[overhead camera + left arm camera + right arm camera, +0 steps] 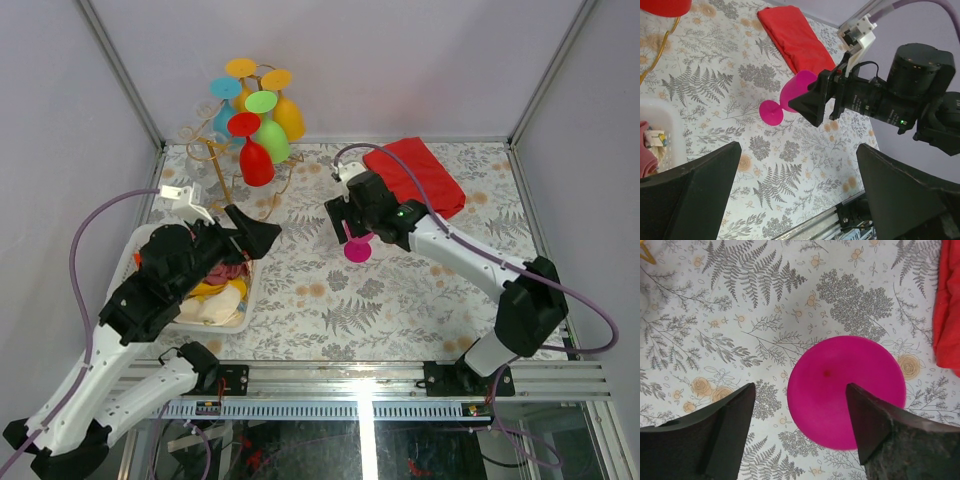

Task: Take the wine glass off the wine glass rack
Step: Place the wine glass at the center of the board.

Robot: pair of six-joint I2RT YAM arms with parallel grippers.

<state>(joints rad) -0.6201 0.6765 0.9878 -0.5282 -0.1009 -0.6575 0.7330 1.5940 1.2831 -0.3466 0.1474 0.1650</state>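
The gold wire wine glass rack [213, 160] stands at the back left with several coloured glasses hanging foot-up on it; a piece of its wire shows in the left wrist view [655, 55]. A magenta wine glass [358, 248] stands off the rack on the floral table, foot down [771, 112]. My right gripper [346, 218] hovers right over its bowl [840, 390], fingers spread wide and not clamping it [800, 386]. My left gripper [255, 232] is open and empty above the table [799, 146], left of the glass.
A white basket [212, 325] of cloths sits under my left arm, its corner in the left wrist view [660, 120]. A red cloth [420, 175] lies at the back right. Grey walls close in the table; a metal rail [360, 380] runs along the near edge.
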